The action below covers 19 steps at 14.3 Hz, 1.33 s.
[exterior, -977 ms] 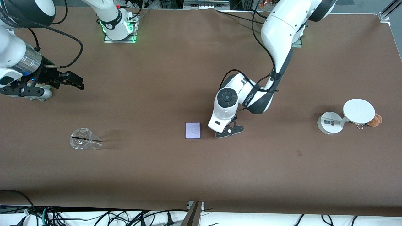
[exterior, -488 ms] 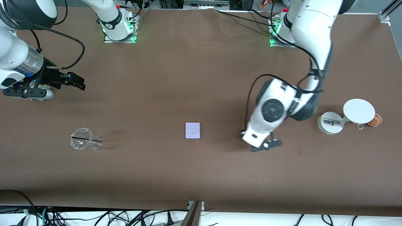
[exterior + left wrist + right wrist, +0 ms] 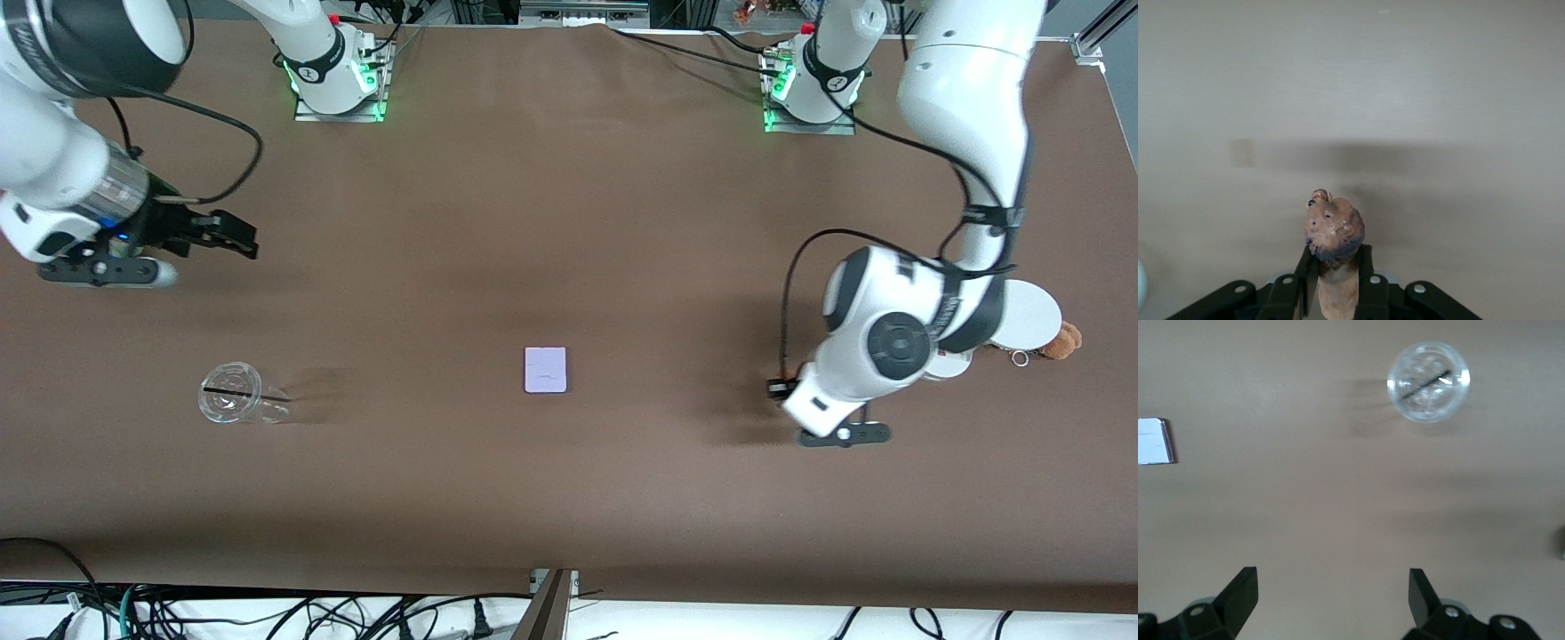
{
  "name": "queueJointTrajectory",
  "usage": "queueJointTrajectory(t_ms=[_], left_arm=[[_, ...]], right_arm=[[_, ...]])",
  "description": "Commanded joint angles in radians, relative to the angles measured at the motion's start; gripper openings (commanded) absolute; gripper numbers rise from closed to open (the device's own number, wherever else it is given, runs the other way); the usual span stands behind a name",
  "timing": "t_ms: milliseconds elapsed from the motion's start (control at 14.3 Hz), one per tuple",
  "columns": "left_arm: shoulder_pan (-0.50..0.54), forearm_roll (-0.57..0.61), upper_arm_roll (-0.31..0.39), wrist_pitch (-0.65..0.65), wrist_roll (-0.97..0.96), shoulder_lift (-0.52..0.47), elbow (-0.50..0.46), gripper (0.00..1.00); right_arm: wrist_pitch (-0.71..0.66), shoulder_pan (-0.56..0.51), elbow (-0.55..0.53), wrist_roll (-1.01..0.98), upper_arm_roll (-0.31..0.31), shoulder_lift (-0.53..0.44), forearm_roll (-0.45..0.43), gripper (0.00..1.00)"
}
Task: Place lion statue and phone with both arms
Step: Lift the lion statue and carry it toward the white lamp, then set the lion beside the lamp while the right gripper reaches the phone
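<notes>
We see the left pincer (image 3: 1331,293) clamped on the lion statue (image 3: 1333,233) over bare counter (image 3: 622,222). The right pincer (image 3: 1331,593) hangs spread wide, empty; the phone (image 3: 546,370) lies flat between both pincers.

Orange-brown lion statue (image 3: 1333,233), pale lavender phone (image 3: 545,370), brown table (image 3: 569,222)

A small orange-brown lion statue (image 3: 1333,233) with a darker brown mane is pinched between the fingers of the left claw (image 3: 1333,293), head poking out past the fingertips (body mostly hidden), up in the air over bare counter (image 3: 569,222). The phone (image 3: 546,370), a flat pale lavender rectangle, lies flat on the counter, well apart from the lion statue, between the two claws.
</notes>
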Motion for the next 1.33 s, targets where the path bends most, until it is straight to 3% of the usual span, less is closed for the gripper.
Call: queueJointTrajectory(t_ms=[0,209,349,628,1047,1116,1256], left_arm=[[0.1,0.022,-0.016,0.133,0.13,-0.14,-0.247,0.0],[0.2,0.022,-0.016,0.196,0.23,-0.175,-0.337,0.0],[0.235,0.02,-0.02,0.211,0.248,-0.198,-0.392,0.0],[0.273,0.022,-0.02,0.366,0.253,-0.218,-0.522,0.0],[0.287,0.02,-0.02,0.427,0.254,-0.22,-0.588,0.0],[0.287,0.02,-0.02,0.421,0.251,-0.222,-0.582,0.23],[0.278,0.02,-0.025,0.415,0.242,-0.254,-0.567,0.97]], right_arm=[[0.132,0.116,0.006,0.158,0.0,0.096,0.004,1.0],[0.294,0.227,0.095,0.359,0.0,0.274,0.02,1.0],[0.321,0.273,0.222,0.426,0.0,0.412,0.03,1.0],[0.383,0.345,0.475,0.551,0.0,0.661,0.028,1.0],[0.617,0.422,0.476,0.581,0.0,0.804,0.024,1.0],[0.637,0.429,0.476,0.584,0.0,0.817,0.021,1.0],[0.666,0.448,0.476,0.582,-0.003,0.844,0.014,1.0]])
